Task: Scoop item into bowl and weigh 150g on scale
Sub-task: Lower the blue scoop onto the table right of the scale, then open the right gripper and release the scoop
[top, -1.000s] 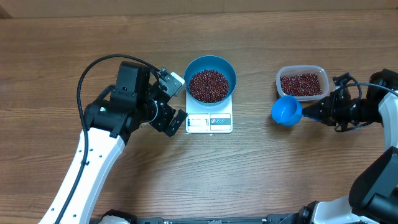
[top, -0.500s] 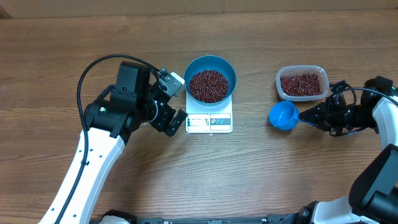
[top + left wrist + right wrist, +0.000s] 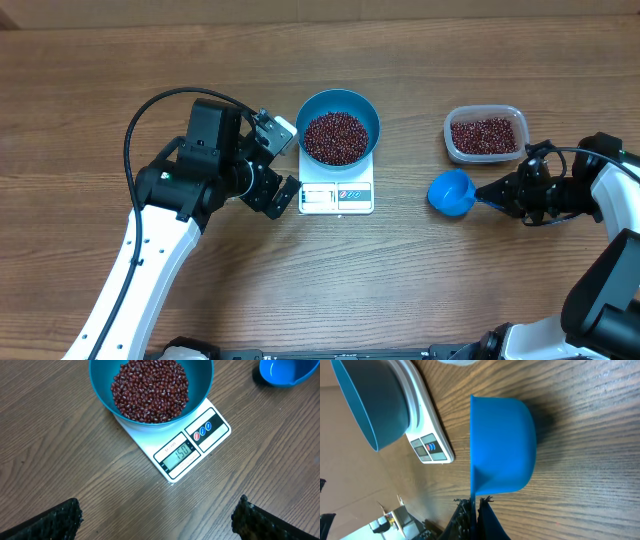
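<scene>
While the right pincer (image 3: pixel 497 192) moves down on the right side of the table (image 3: pixel 430 290), its two fingers are pressed together on the thin handle of a small blue scoop (image 3: pixel 452 192). The round cup of the scoop points left, toward the middle of the table. The scoop looks empty inside. It is down low by the wood, but I cannot tell if it touches. Just past the scoop, on the far side, is a clear tub (image 3: pixel 448 138) with some red-brown beans in it.

Over on the left, the left pincer (image 3: pixel 283 162) has its fingers spread wide apart, and nothing is between them. It is just beside the left edge of the scale (image 3: pixel 337 196) and does not touch it. The scale is white and square. Its little screen (image 3: pixel 176 453) is on the near edge and shows 150. The big blue bowl (image 3: pixel 372 118) sits on the far part of the scale. A heap of dark red-brown beans (image 3: pixel 336 137) lies in the bowl. The scoop and the tub are well apart from the bowl, off to the right.
</scene>
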